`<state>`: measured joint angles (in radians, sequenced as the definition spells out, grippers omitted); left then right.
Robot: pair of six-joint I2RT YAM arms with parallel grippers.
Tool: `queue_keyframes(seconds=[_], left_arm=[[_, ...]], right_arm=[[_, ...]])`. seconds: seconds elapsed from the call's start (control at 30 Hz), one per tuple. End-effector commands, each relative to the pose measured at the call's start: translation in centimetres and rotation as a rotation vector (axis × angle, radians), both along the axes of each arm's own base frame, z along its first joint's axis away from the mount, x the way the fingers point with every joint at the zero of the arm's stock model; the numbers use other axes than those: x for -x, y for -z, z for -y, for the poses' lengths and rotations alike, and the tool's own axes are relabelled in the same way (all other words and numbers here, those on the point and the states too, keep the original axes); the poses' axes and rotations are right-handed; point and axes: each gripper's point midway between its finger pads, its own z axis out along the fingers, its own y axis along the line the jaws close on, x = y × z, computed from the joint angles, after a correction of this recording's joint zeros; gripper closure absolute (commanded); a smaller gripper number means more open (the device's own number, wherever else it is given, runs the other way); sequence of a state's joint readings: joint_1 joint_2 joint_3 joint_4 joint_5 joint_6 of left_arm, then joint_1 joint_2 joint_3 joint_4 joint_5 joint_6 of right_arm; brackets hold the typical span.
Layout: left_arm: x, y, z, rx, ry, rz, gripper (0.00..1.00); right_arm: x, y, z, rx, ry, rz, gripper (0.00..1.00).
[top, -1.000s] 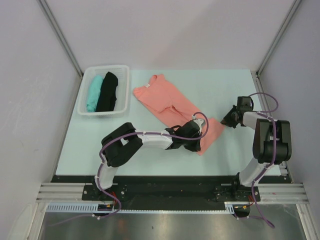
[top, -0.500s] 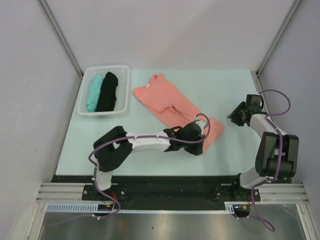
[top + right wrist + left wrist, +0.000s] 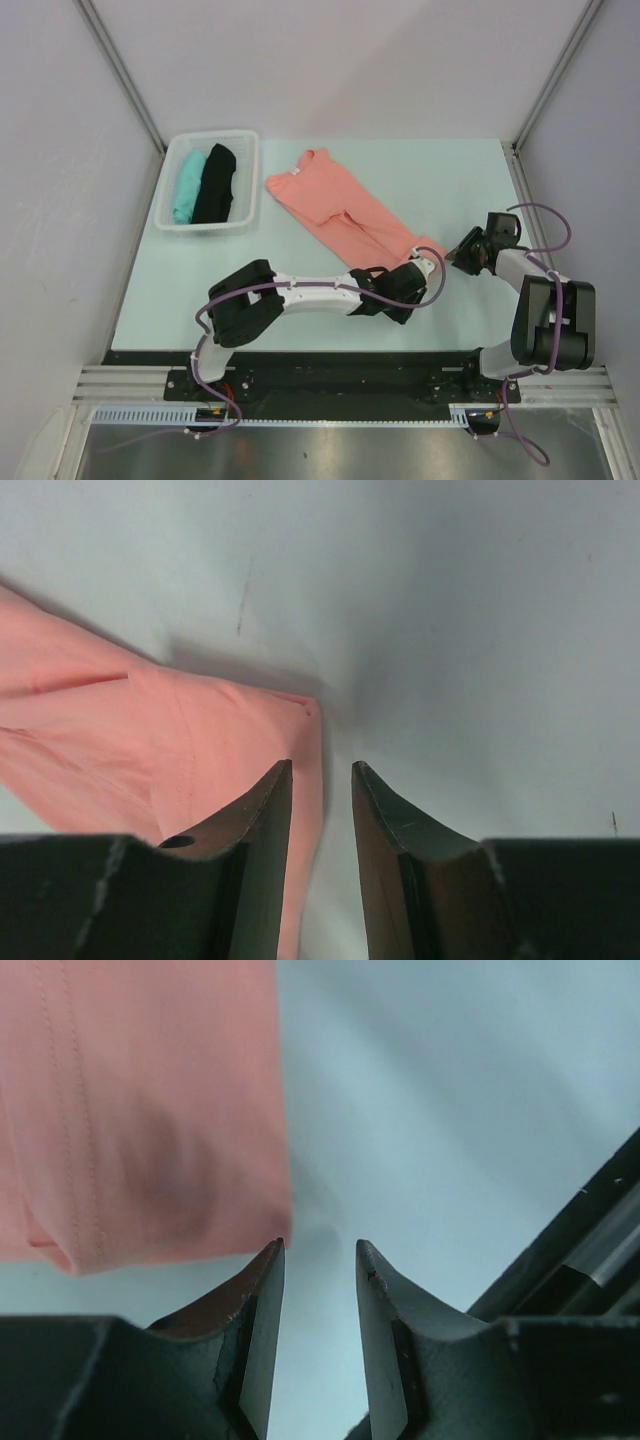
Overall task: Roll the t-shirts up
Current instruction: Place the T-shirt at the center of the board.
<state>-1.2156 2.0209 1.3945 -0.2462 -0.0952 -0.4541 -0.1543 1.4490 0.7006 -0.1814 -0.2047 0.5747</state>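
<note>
The whole table (image 3: 450, 180) is taken in by a fixed camera set high above and behind the arms (image 3: 310, 287), angled down and forward from well back. The left wrist view is shot close over the tabletop, past the left gripper (image 3: 320, 1245), with an end of the salmon-pink t-shirt (image 3: 150, 1110) filling its upper left. The right wrist view is framed likewise, past the right gripper (image 3: 320, 765), close over a corner of the same shirt. That near end of the shirt is shared by all three views.

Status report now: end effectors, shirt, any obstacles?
Left end effector open, empty. Right end effector open, empty. Salmon-pink cloth t-shirt lies unrolled. No obstruction seen.
</note>
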Motion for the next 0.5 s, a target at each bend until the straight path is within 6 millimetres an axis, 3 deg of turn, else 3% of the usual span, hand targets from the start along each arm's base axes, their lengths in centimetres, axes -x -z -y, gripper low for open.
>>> queue_keyframes(seconds=[0.0, 0.47], left_arm=[[-1.6, -1.0, 0.3, -0.042, -0.004, 0.101, 0.6], [-1.4, 0.4, 0.5, -0.084, 0.046, 0.11, 0.6]], right_arm=[[-1.0, -0.7, -0.1, 0.003, -0.02, 0.069, 0.65], [-1.4, 0.2, -0.6, -0.018, -0.022, 0.064, 0.67]])
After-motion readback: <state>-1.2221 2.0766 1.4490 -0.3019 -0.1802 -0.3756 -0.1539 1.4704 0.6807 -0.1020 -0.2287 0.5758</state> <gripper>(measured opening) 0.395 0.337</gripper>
